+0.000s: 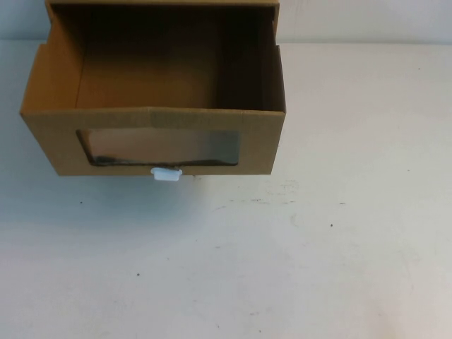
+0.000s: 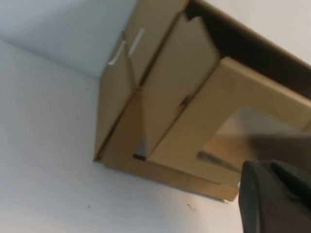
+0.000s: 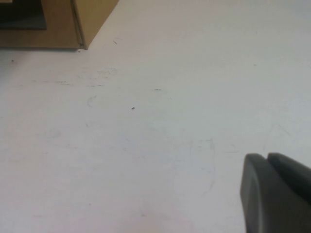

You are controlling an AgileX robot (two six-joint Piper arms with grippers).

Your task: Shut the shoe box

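The shoe box (image 1: 162,134) is a brown cardboard box with a tilting front at the table's back left. Its front is tilted open toward me, and the inside looks empty. The front panel has a dark window (image 1: 159,147) with a small white pull tab (image 1: 167,174) at its bottom edge. Neither gripper shows in the high view. In the left wrist view my left gripper (image 2: 269,166) is shut and empty, close to the box's front corner (image 2: 170,111). In the right wrist view my right gripper (image 3: 267,157) is shut and empty over bare table, apart from the box corner (image 3: 82,19).
The white table (image 1: 296,254) stretches in front of and to the right of the box, with small dark specks and faint scuff marks. The box's main body (image 2: 116,92) stands against the back wall.
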